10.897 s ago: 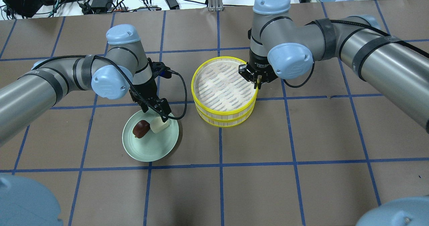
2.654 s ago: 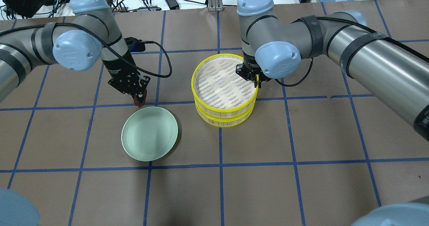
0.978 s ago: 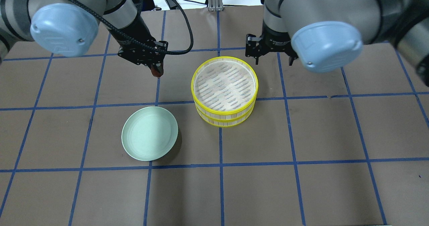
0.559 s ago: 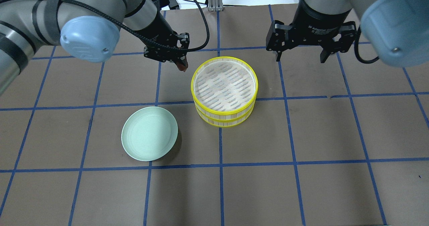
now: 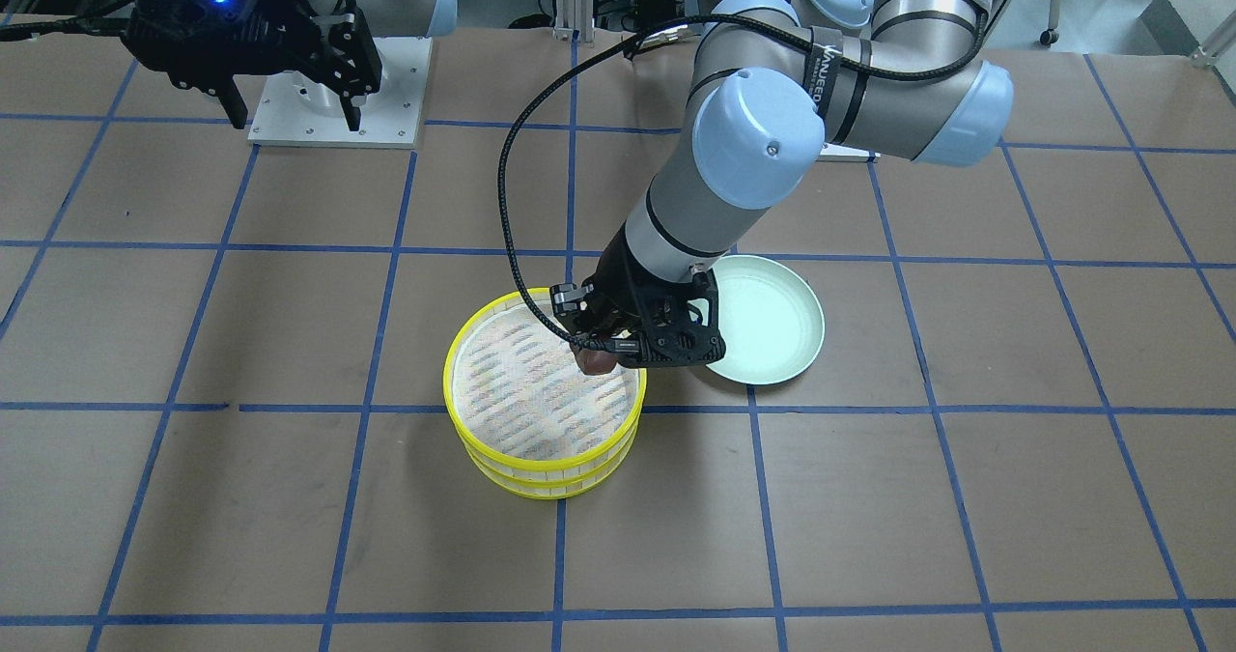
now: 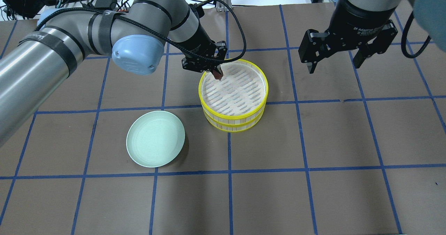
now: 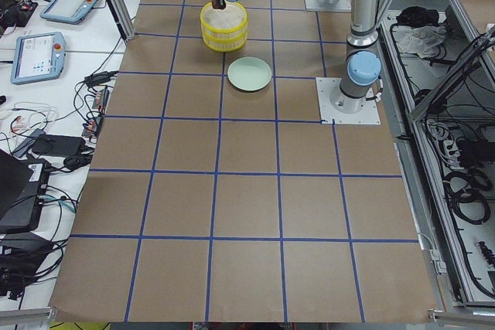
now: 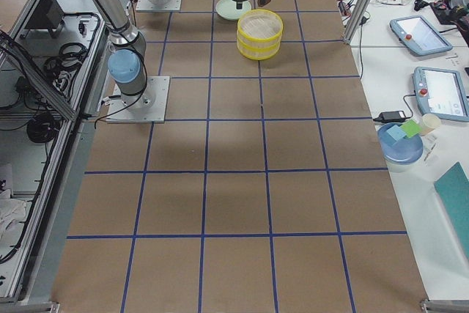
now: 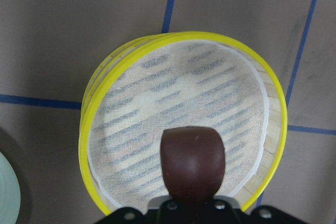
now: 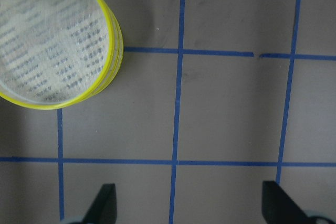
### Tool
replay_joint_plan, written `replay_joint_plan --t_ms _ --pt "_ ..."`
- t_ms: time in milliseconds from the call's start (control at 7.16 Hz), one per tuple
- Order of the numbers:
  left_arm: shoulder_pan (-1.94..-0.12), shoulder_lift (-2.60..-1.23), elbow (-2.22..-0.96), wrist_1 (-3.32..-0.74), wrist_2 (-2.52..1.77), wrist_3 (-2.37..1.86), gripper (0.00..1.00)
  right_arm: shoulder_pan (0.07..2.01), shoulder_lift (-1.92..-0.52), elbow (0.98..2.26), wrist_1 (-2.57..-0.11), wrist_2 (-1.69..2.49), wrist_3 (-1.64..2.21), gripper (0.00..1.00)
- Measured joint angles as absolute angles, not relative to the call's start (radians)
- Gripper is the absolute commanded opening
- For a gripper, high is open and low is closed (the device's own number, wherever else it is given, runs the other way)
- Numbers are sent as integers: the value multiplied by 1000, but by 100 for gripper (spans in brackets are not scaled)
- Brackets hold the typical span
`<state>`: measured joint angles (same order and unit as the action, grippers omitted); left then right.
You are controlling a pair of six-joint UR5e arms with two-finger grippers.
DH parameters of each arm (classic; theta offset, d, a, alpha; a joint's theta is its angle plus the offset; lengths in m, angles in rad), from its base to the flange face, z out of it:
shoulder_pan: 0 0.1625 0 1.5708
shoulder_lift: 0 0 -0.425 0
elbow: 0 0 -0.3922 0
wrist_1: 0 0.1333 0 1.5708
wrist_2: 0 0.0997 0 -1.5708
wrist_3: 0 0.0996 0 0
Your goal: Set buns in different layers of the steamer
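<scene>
The steamer (image 6: 232,117) stands as a two-tier stack mid-table, and the woven floor of its top tier is bare. My left gripper (image 6: 216,73) is shut on the dark reddish-brown bun (image 6: 218,75) and holds it just above the top tier, near the rim on my left. The left wrist view shows the bun (image 9: 192,163) over the steamer floor (image 9: 157,103). The front view shows the bun (image 5: 596,360) at the steamer rim (image 5: 541,464). My right gripper (image 6: 333,67) is open and empty, raised to the right of the steamer (image 10: 113,35). The cream-white bun is out of view.
The pale green plate (image 6: 155,143) lies with nothing on it, near and to the left of the steamer; it also shows in the front view (image 5: 772,319). The table is brown paper with a blue tape grid. Cables and devices lie beyond the far edge.
My left gripper has carried the brown bun rightward from beside the steamer to over its top tier. My right gripper has moved right, away from the steamer, and opened.
</scene>
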<state>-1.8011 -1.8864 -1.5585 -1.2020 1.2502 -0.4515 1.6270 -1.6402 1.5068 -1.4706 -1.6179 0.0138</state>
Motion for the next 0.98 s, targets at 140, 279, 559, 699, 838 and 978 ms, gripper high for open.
replay_joint_plan --t_ms 140,279,559,699,838,978 --pt "-1810 -1893 -1558 -1194 1252 -466 100 1607 -1635 1502 -1526 -1616 13 100" --pt "-1813 -1893 -1559 -1187 1255 -472 100 1596 -1625 1486 -1557 -1614 25 100" --pt "-1815 -1879 -1559 -1193 1298 -470 100 1607 -1603 1459 -1562 -1617 133 99" --pt "-1818 -1875 -1559 -1196 1328 -470 100 1630 -1603 1476 -1567 -1617 185 100" --pt "-1821 -1877 -1559 -1199 1341 -474 100 1648 -1607 1510 -1597 -1616 204 100" --pt "-1825 -1875 -1559 -1213 1349 -472 100 1654 -1610 1536 -1634 -1616 199 99"
